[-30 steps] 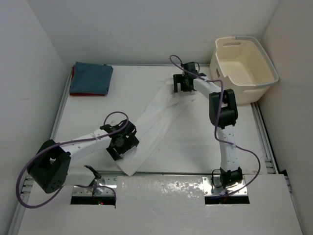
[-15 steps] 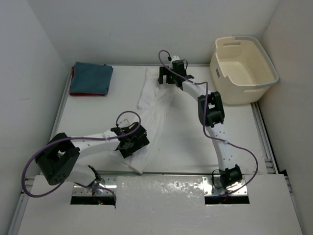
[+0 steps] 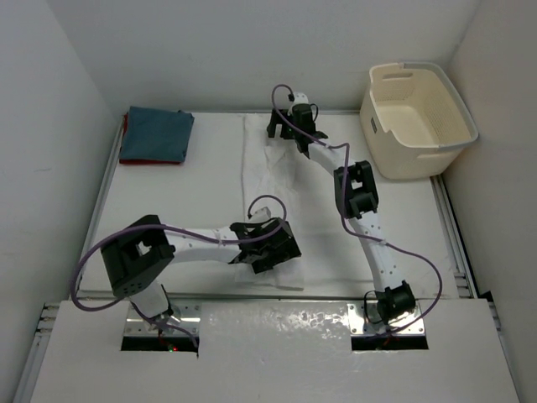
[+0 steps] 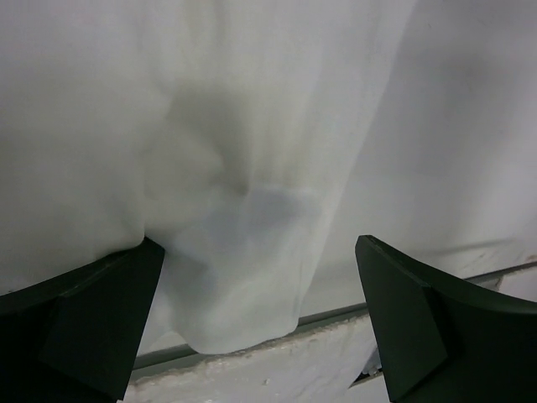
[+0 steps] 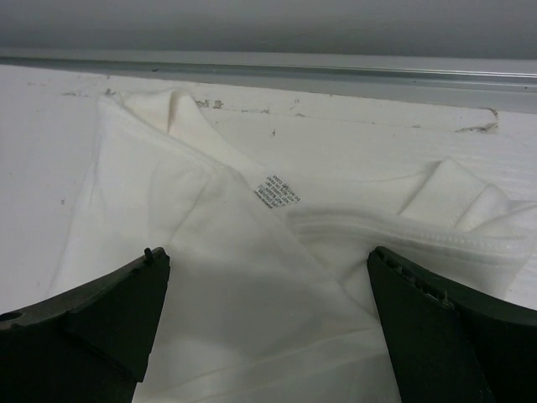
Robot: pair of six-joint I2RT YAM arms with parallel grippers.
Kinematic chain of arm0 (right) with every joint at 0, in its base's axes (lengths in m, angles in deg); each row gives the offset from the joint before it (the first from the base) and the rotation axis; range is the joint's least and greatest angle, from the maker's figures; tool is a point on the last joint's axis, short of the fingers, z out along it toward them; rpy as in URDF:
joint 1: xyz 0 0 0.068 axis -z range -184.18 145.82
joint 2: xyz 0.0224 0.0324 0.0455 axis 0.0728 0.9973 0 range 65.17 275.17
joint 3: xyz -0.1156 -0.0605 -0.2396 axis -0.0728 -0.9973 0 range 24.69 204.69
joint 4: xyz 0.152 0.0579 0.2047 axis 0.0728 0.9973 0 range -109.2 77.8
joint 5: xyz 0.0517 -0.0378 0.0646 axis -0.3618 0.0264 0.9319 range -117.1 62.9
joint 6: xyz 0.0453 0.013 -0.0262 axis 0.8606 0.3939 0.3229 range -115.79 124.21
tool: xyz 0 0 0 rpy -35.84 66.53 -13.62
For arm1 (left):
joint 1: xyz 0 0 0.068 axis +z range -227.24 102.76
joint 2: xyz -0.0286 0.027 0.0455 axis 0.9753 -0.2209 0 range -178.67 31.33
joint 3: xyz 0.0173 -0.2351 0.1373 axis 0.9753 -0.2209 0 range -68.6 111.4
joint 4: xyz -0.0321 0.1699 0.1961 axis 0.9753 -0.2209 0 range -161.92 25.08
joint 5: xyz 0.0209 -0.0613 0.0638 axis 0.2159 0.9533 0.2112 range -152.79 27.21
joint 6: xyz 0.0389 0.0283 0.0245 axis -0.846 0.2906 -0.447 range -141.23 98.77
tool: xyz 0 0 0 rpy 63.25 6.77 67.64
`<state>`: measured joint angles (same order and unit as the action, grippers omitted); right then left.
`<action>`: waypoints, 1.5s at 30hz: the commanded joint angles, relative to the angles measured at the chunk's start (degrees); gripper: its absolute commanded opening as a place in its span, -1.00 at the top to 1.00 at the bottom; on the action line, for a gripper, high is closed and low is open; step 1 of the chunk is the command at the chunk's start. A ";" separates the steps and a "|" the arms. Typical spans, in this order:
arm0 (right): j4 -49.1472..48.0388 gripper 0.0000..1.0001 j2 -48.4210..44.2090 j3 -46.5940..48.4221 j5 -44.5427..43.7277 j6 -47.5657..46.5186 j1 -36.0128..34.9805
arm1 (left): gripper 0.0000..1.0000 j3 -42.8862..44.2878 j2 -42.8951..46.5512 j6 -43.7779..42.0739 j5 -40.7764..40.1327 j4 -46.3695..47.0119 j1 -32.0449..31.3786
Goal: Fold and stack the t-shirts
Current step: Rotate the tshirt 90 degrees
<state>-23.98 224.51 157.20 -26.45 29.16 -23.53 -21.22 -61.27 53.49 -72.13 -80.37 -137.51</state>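
Plainly the white t-shirt [image 3: 256, 168] is not yet folded: it lies as a long rumpled band on the surface [image 3: 168, 201], just beside the laundry basket [image 3: 415, 159], running from the far rail level with the basket to the near edge well away from it. The left fingers [image 4: 84, 327] stand spread over its near hem and the right fingers [image 5: 92, 323] spread over the collar end, where the label [image 5: 275, 193] shows; neither pair pinches anything. Closing from here could catch only one layer or a bunched ridge and drag the shirt askew, and the hem at the near edge could slide off. White cloth on white makes the outline hard to read, the left arm [image 3: 201, 239] covers the band's near part from above, and whether either pair touches cloth I cannot tell. Far across from the basket, the blue-grey t-shirt [image 3: 159, 130] hides all but a rim of the red t-shirt [image 3: 143, 161].
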 commanded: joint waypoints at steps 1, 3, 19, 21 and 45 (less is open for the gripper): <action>2.58 -0.98 -0.26 1.09 -0.91 -4.10 -0.25 | -0.99 1.40 -3.82 0.87 2.67 -1.51 -2.92; 2.23 -0.98 -1.58 0.82 2.49 -6.83 -0.25 | -0.99 2.28 -2.86 0.78 0.22 -2.22 -4.50; 4.59 -0.98 -31.51 -6.97 8.50 -20.82 -0.33 | -0.99 18.03 9.96 -12.33 -17.98 -29.28 -9.60; 6.10 -0.98 -38.20 -15.22 5.09 -19.16 -0.33 | -0.99 15.48 13.39 -10.83 -18.78 -31.22 -9.51; 20.69 -0.98 -99.58 -111.14 0.67 19.43 -22.83 | -0.90 -30.05 37.59 -7.75 6.69 -0.04 6.13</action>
<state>-1.31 126.07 48.03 -28.20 40.31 -44.14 -49.09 -22.52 45.58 -70.65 -87.93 -131.83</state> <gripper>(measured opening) 0.992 0.964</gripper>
